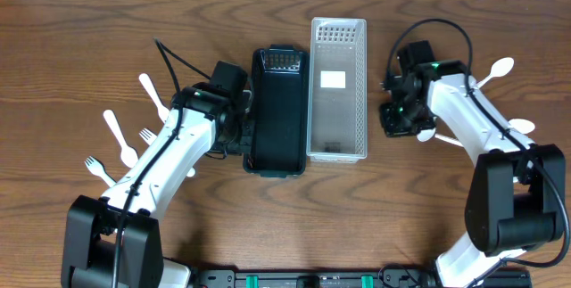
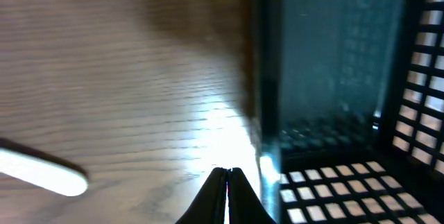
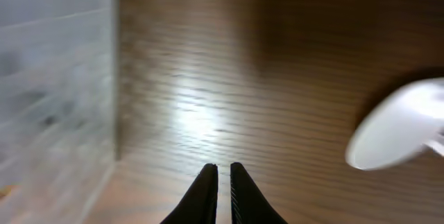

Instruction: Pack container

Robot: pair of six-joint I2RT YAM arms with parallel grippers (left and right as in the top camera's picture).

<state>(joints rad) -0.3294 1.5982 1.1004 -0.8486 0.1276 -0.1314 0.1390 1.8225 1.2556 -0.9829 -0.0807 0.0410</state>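
The left fingers (image 2: 216, 195) are clenched tip to tip and grasp nothing. They sit low over the surface (image 2: 104, 78), just beside the left wall of the black basket (image 2: 333, 78). Whether they touch that wall cannot be told. A white utensil handle (image 2: 41, 172) lies on the wood to their left, apart from them.

The right fingers (image 3: 202, 193) are all but clenched, with a thin slit between the tips and nothing in it. They are over bare wood between the white basket (image 3: 48, 78) and a spoon (image 3: 399, 127), touching neither.

In the overhead view, the two baskets stand side by side at mid-surface, toward the far edge, with their long walls close together. The black basket is on the left and the white basket on the right. A white label (image 1: 334, 79) lies on the floor of the white basket.

Forks (image 1: 118, 136) lie scattered toward the left edge, beyond the left arm. Spoons (image 1: 495, 72) lie toward the right edge, around the right arm.
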